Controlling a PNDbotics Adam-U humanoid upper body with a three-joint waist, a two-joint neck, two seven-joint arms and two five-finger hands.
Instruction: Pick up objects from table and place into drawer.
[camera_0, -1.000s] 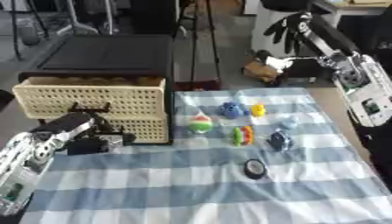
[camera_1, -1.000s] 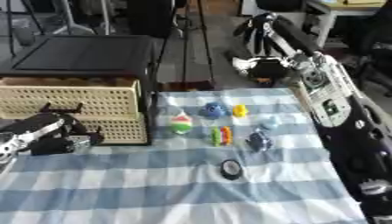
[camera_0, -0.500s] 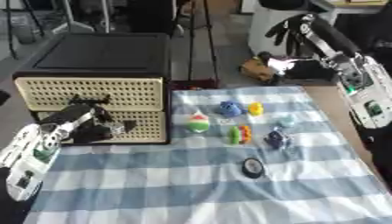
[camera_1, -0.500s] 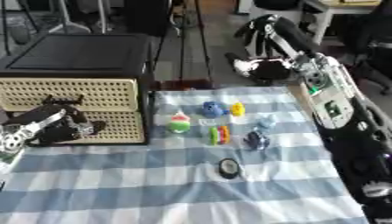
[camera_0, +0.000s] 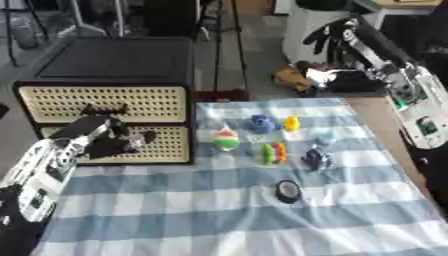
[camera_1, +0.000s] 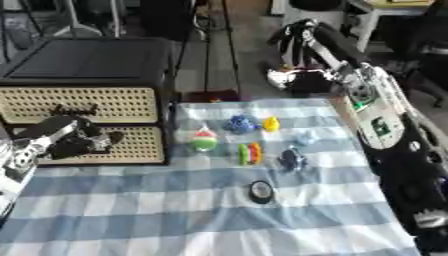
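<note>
Drawer (camera_0: 105, 145) front is touched by left hand's (camera_0: 103, 140) curled fingers (camera_0: 131, 141).

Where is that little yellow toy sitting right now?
The yellow toy sits on the checked cloth near its far edge, right of centre, beside the blue toy on its left.

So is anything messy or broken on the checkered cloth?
Nothing stands out. The small toys sit in a loose cluster on the blue-and-white checkered cloth, none spilled or broken. Both drawers of the cream wicker drawer unit look shut, with the left hand at the lower one.
</note>
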